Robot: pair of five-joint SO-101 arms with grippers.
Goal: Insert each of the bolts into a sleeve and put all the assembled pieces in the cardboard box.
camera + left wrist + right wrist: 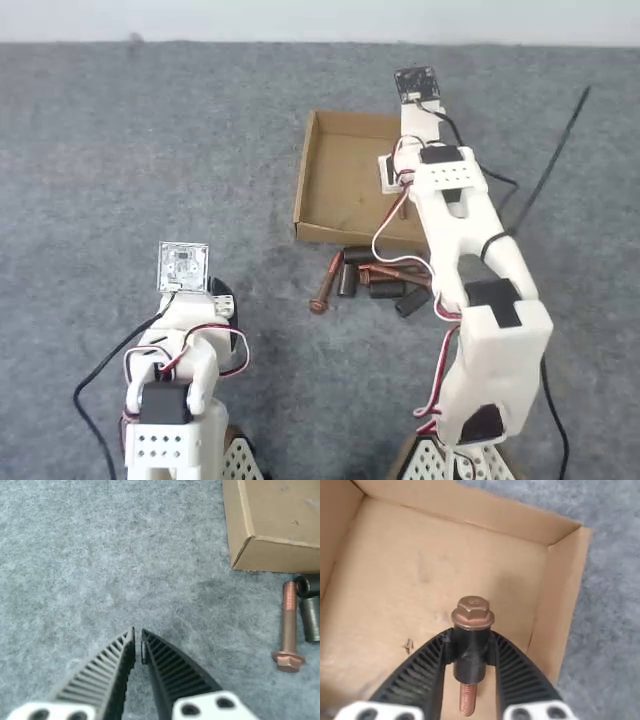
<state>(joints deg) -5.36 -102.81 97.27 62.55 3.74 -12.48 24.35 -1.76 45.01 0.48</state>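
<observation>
The sleeved bolt (470,652) is clamped in the right claw (470,636), its long axis along the fingers with the head toward their tips. It is over the floor of the cardboard box (420,555), upper centre of the high view. Just below the box lie loose bolts and sleeves (372,277). At lower left, the left claw (138,634) is nearly closed and empty over the worktop (150,130).

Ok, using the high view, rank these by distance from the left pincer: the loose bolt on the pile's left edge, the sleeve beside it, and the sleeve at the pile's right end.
From the left pincer, nearest first:
1. The copper bolt, on the pile's left edge.
2. The neighbouring sleeve, just right of that bolt.
3. The end sleeve, at the pile's far right.
</observation>
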